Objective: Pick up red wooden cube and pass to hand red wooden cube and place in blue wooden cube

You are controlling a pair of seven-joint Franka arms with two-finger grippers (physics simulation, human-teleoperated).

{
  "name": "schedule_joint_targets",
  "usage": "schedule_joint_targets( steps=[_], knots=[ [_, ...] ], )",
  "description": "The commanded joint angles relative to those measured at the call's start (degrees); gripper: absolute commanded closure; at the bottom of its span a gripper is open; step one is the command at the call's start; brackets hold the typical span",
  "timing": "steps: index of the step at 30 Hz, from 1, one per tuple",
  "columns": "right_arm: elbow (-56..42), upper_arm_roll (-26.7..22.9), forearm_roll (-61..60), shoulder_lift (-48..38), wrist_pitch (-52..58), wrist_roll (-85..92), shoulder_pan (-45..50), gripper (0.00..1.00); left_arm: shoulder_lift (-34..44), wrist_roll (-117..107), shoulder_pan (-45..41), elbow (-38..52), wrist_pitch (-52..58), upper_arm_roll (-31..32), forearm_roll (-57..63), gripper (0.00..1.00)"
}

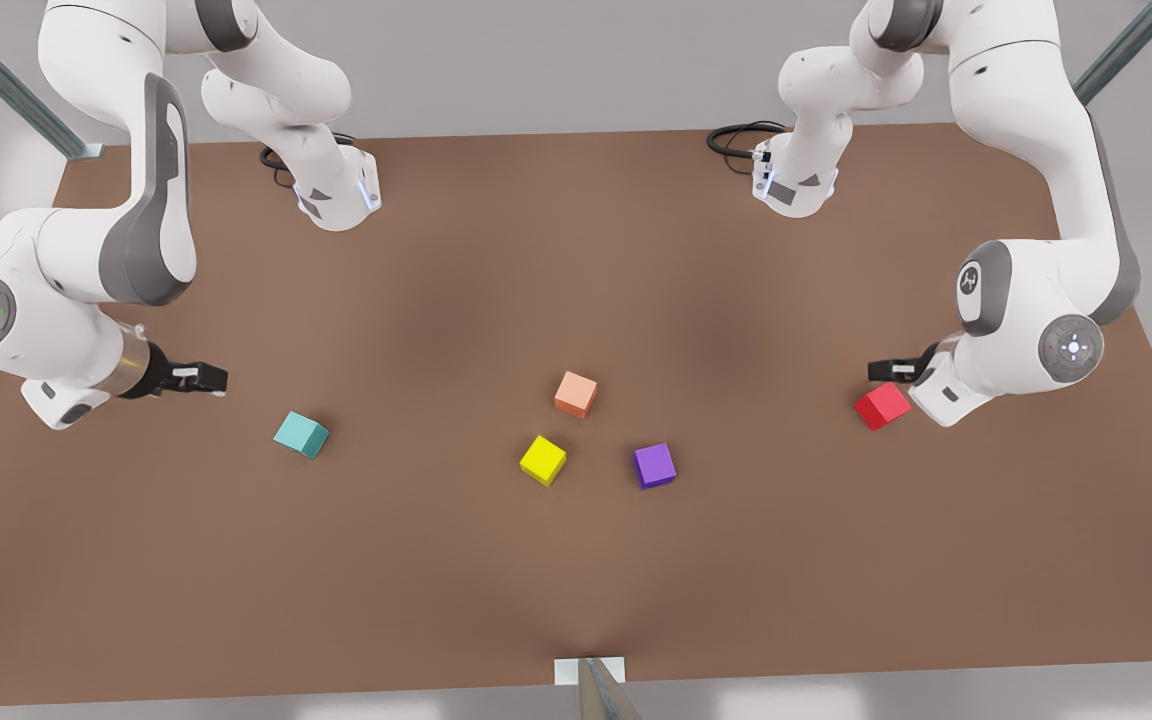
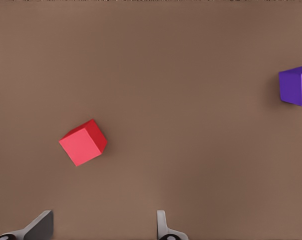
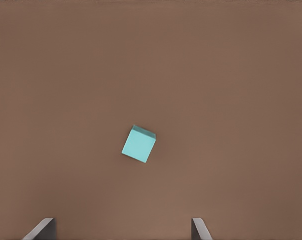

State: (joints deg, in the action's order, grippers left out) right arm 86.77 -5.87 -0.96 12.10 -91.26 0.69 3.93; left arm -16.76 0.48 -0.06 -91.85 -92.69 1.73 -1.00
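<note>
Nothing is done yet on the brown table (image 1: 576, 600). The left gripper (image 1: 894, 371) hangs near the table's front-view right edge, fingers apart and empty, the red wooden cube (image 1: 882, 405) untouched just beside it. The right gripper (image 1: 198, 378) waits spread near the blue wooden cube (image 1: 301, 434). Pick, handover, placing remain.

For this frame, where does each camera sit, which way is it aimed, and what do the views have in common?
Front view: high, opposite the arm bases, looking down on the table; both arms show.
Left wrist view: above the red wooden cube, facing down; the left tool is open.
Right wrist view: above the blue wooden cube, facing down; the right tool is open.
Shared: the front and left wrist views share the red wooden cube and the purple cube.
</note>
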Motion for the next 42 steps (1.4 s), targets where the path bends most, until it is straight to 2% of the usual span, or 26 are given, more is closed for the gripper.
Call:
schedule_joint_targets(
  steps=[1, 4, 7, 10, 12, 16, 24, 38, 39, 40, 42],
  knots=[
    [-0.02, -0.02, -0.09, -0.06, -1.37, 0.01, 0.03, 0.00, 0.06, -1.18, -0.03, 0.09, -1.27, 0.02, 0.03, 0.00],
    [-0.11, -0.02, -0.27, 0.02, -1.46, 0.01, -0.06, 0.00, -1.95, -1.45, 1.46, -0.17, -2.67, -0.94, -0.23, 0.00],
    [-0.20, -0.02, -0.27, 0.20, -1.55, 0.01, 0.03, 0.00, -8.55, -4.87, 2.61, -8.34, -19.81, -3.84, -0.32, 0.00],
    [-0.11, -0.02, -0.27, 0.29, -1.55, 0.01, 0.03, 0.00, -12.07, -14.36, 2.52, -8.87, -24.29, -5.78, -0.41, 0.00],
    [-0.11, -0.02, -0.27, 0.29, -1.55, 0.01, -0.06, 0.00, -11.54, -17.53, 3.14, -12.30, -27.28, -5.86, -0.58, 0.00],
    [-0.02, -0.02, -0.18, 0.38, -1.55, 0.01, 0.03, 0.00, -10.57, -17.53, 4.37, -16.60, -27.64, -5.86, -0.58, 0.00],
    [0.15, -0.02, 0.17, 0.55, -1.55, 0.01, 0.56, 0.00, -10.84, -17.44, 4.01, -18.27, -27.55, -5.86, -3.22, 0.00],
    [0.24, -0.02, 0.17, 0.55, -1.46, 0.01, 0.64, 0.00, -16.81, -17.53, 5.07, -18.27, -32.65, -5.86, -3.04, 0.00],
    [0.24, -0.02, 0.17, 0.55, -1.46, 0.01, 0.64, 0.00, -16.81, -17.62, 4.98, -18.19, -32.91, -5.86, -3.13, 0.27],
    [0.33, -0.02, 0.17, 0.55, -1.46, 0.01, 0.64, 0.00, -16.73, -17.62, 4.98, -18.19, -32.91, -5.86, -3.13, 0.42],
    [0.42, -0.02, 0.17, 0.55, -1.46, 0.01, 0.65, 0.00, -16.55, -17.71, 4.98, -18.10, -32.82, -5.69, -3.39, 0.44]
  ],
)
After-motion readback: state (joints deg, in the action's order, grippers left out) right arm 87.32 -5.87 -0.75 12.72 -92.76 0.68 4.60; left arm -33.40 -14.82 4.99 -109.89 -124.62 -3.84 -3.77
